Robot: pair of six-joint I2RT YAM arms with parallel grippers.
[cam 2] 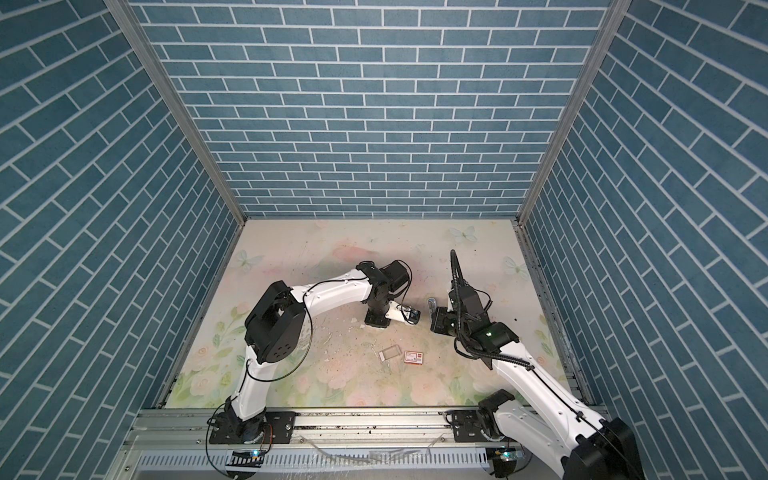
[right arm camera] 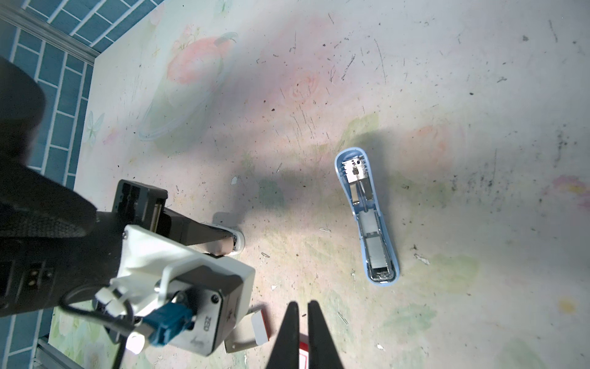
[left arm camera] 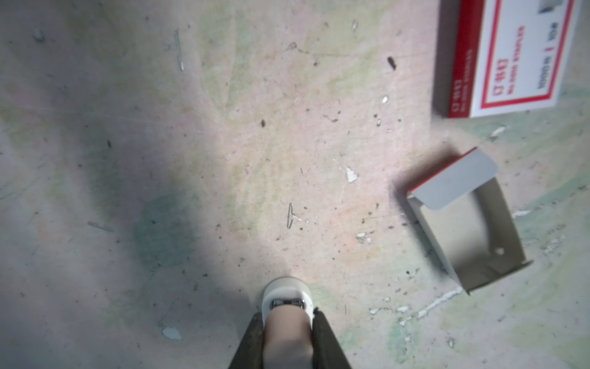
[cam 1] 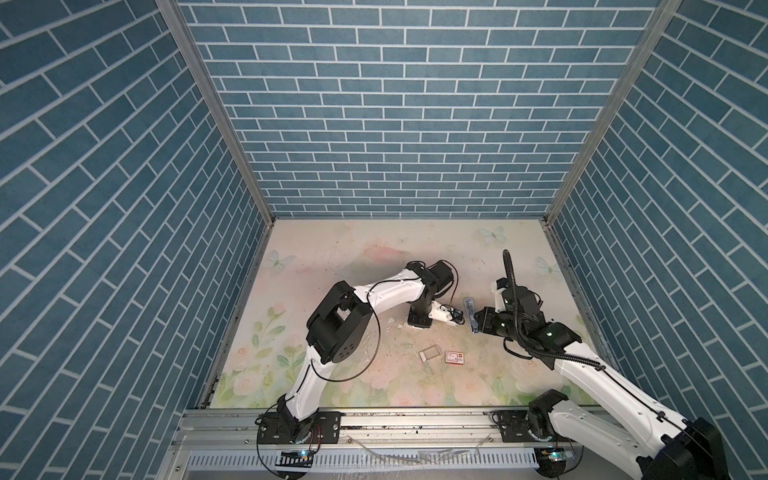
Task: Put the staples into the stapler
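left wrist view shows the left gripper [left arm camera: 286, 314] pinching a small white stapler [left arm camera: 287, 290], its tip on the flowery mat [left arm camera: 159, 96]. one loose staple [left arm camera: 291, 216] lies just ahead, with the grey tray [left arm camera: 463, 220] and the red-and-white box [left arm camera: 510, 54] off to one side. only the right wrist view looks inside the open blue stapler [right arm camera: 367, 220], which lies flat, apart from both grippers. the right gripper [right arm camera: 303, 305] has its fingers almost pressed together, empty.

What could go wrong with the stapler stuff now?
The open light-blue plastic stapler lies unheld, so pushing on it could slide it away. The small grey cardboard tray looks empty, so a full strip may be hard to find. The left gripper is shut on a white-and-beige stapler, so it cannot help.
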